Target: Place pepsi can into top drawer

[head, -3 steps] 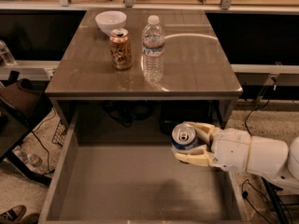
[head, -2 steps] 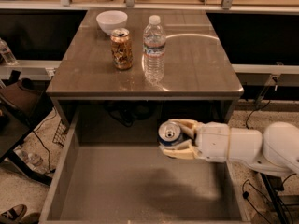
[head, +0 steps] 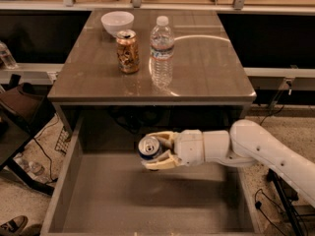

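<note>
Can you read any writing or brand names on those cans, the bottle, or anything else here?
Gold-brown can: label too blurred to read.
Water bottle: label too blurred to read.
The pepsi can, clamped in the gripper over the open top drawer: markings unreadable.
No text is legible anywhere.

— What stands on the table (head: 206, 77)?
— A white bowl (head: 117, 21) at the back, a gold-brown can (head: 127, 51) before it, a clear water bottle (head: 162, 50) just right of that can.
— On the floor, left?
— A shoe (head: 12, 225).
</note>
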`<act>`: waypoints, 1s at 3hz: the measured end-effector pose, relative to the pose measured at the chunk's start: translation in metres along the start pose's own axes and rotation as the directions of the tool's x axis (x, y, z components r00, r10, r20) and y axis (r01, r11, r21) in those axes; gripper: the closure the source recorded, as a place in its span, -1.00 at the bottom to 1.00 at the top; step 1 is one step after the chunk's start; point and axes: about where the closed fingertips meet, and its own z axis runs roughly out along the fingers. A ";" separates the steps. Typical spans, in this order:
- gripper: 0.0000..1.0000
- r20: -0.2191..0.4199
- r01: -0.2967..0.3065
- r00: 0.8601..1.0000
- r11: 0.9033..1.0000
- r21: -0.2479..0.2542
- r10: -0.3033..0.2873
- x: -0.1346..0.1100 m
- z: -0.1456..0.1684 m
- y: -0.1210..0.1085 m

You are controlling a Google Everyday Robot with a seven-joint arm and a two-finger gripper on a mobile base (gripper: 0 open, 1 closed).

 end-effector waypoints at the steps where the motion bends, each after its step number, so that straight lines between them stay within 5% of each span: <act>1: 1.00 0.017 -0.008 1.000 0.996 -0.092 0.010 0.011 0.035 0.008; 3: 1.00 0.080 -0.079 0.992 0.981 -0.175 0.094 0.032 0.075 0.031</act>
